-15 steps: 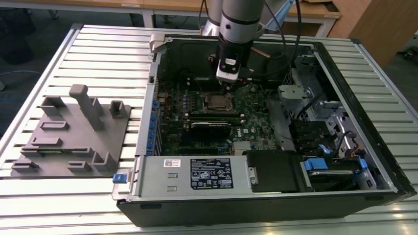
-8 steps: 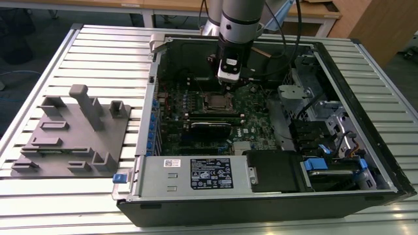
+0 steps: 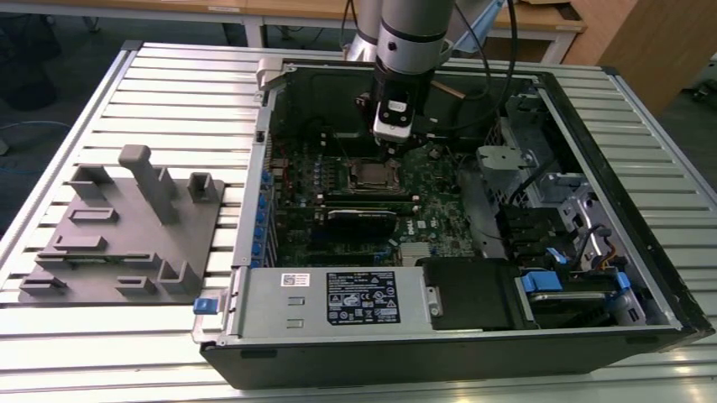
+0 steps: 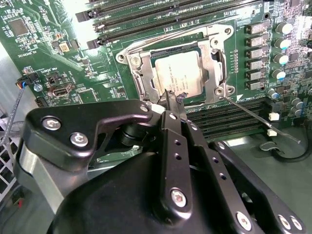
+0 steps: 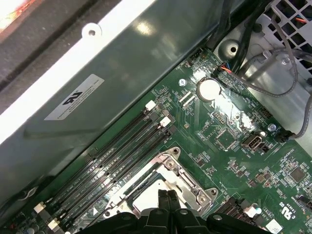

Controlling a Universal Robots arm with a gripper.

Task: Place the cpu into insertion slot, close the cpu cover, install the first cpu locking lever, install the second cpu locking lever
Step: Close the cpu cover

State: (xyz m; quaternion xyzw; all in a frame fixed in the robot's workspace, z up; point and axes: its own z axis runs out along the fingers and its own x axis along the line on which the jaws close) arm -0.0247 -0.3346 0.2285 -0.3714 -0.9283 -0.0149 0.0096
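Seeing the cpu [image 4: 178, 73] lying flat in the slot [image 4: 138, 73], framed by the cover [image 4: 209, 66] folded down over its edges. Finding the gripper [image 4: 173, 95] [image 5: 168, 194] closed in both wrist views, fingers together, clamping nothing, tip sitting right at the cover's edge beside the cpu. Noticing a thin lever [image 4: 258, 119] angling out free from the slot's corner across the memory slots [image 4: 219, 124]. Looking wider in the exterior view: gripper hanging just above the slot, over the green board [image 3: 302, 210] inside the open case [image 3: 448, 353].
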